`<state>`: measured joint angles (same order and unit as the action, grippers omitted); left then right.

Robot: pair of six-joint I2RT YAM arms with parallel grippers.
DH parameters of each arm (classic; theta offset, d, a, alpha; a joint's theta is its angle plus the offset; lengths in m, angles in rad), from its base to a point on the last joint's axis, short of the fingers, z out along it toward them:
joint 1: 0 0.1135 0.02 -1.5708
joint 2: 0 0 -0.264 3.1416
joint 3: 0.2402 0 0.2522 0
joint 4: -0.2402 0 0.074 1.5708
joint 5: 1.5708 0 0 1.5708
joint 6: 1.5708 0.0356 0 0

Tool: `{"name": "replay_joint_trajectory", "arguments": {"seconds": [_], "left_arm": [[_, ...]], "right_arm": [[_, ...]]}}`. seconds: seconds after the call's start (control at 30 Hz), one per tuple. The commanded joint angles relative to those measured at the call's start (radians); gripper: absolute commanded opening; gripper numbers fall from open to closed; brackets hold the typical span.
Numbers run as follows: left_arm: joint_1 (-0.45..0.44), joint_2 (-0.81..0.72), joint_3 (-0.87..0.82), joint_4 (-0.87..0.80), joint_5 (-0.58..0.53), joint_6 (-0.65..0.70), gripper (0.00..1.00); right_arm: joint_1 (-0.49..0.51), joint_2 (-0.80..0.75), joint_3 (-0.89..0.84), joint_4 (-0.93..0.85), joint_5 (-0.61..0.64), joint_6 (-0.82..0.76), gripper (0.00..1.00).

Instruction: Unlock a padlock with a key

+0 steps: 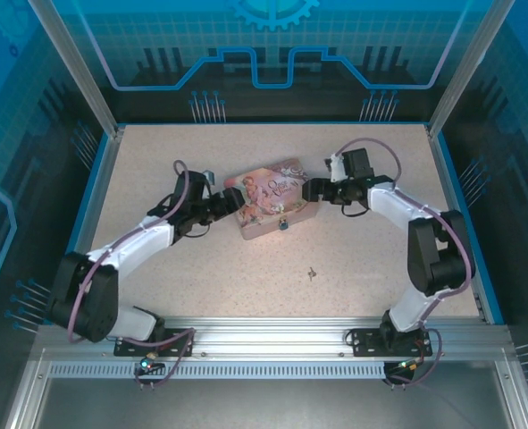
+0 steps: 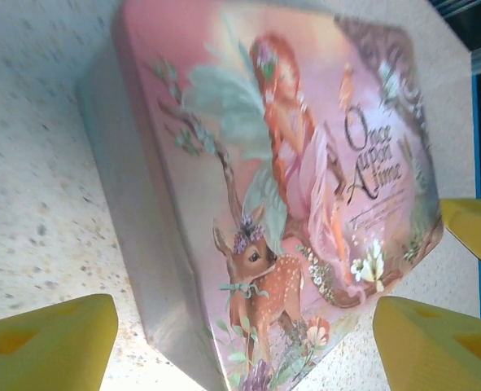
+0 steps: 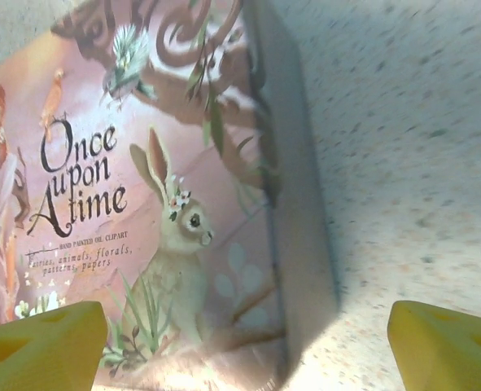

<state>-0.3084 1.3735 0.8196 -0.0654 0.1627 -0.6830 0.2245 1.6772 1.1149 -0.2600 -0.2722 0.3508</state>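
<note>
Teal and tiny, the padlock (image 1: 284,223) sits against the near long side of the pink "Once upon a time" tin (image 1: 268,198), about midway along it. In the top view it is little more than a speck, so whether its shackle is closed cannot be told. The key (image 1: 313,271) lies flat on the speckled table (image 1: 156,161), apart from the tin, nearer the arm bases and a little right of the padlock. The left gripper (image 1: 230,202) is at the tin's left end and the right gripper (image 1: 314,189) at its right end. In each wrist view the yellow fingers (image 2: 45,342) stand wide apart with a corner of the tin between them, gripping nothing. The step in hand looks like fetching the key. The right arm is nearer, and would do well to descend straight over it with jaws narrowed across the thin shaft, pinching the bow so the blade projects free, while the left arm steadies the tin beside the padlock
</note>
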Motion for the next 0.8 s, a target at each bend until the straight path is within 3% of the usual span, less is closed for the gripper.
{"name": "replay_joint_trajectory", "arguments": {"seconds": [0.0, 0.17, 0.43, 0.77], "left_arm": [[0.029, -0.095, -0.023, -0.068, -0.054, 0.045, 0.84], [0.047, -0.214, -0.036, -0.097, -0.103, 0.082, 0.85], [0.049, -0.321, -0.059, -0.042, -0.149, 0.108, 0.86], [0.049, -0.325, -0.081, -0.014, -0.126, 0.088, 0.86]], "right_arm": [[-0.019, -0.121, 0.005, -0.109, 0.039, -0.032, 0.9], [-0.017, -0.316, -0.134, -0.206, -0.045, 0.013, 0.8], [0.052, -0.588, -0.469, -0.273, -0.183, 0.215, 0.66], [0.109, -0.577, -0.654, -0.123, -0.22, 0.361, 0.49]]}}
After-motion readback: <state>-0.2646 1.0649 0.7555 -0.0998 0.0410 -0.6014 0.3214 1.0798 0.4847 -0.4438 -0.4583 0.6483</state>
